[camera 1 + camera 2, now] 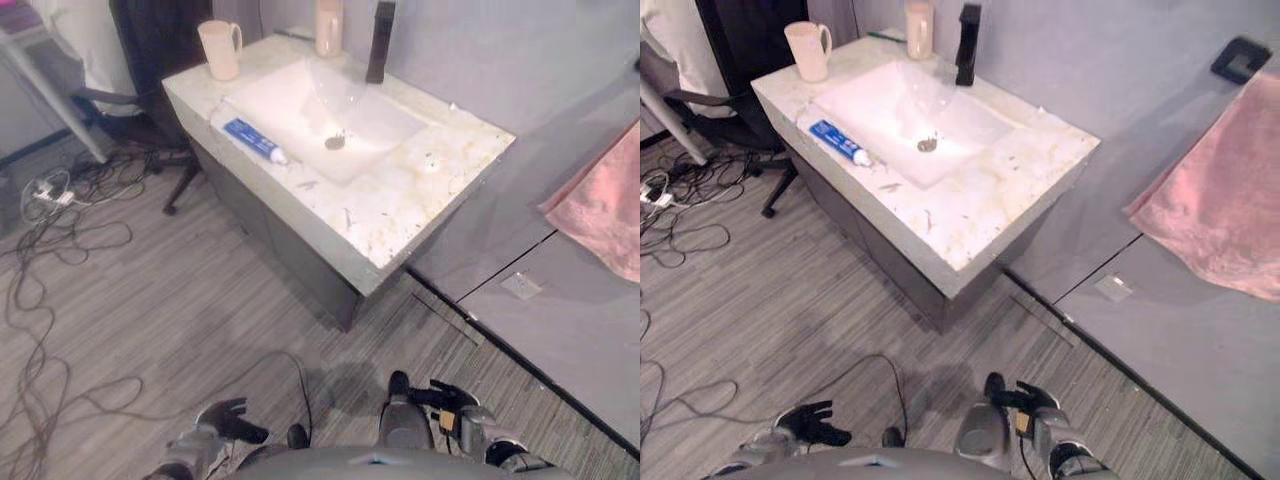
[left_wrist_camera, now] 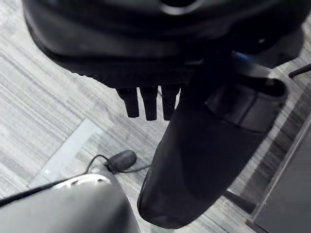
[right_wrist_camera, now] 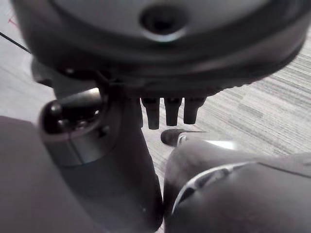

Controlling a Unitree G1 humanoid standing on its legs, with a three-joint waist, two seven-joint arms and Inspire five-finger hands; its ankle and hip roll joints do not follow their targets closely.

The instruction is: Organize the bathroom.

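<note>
On the marble-look counter, left of the white basin, lies a blue-and-white toothpaste tube, long axis along the front edge. I see my left hand and right hand hanging low, well short, fingers relaxed and empty; the left seems nearer.

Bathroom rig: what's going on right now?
Nothing is being handled yet. The left hand and right hand hang low above the floor, fingers relaxed and empty, short of the vanity. On it lie a toothpaste tube beside the sink, a cup at the back corner, and a black faucet.
</note>
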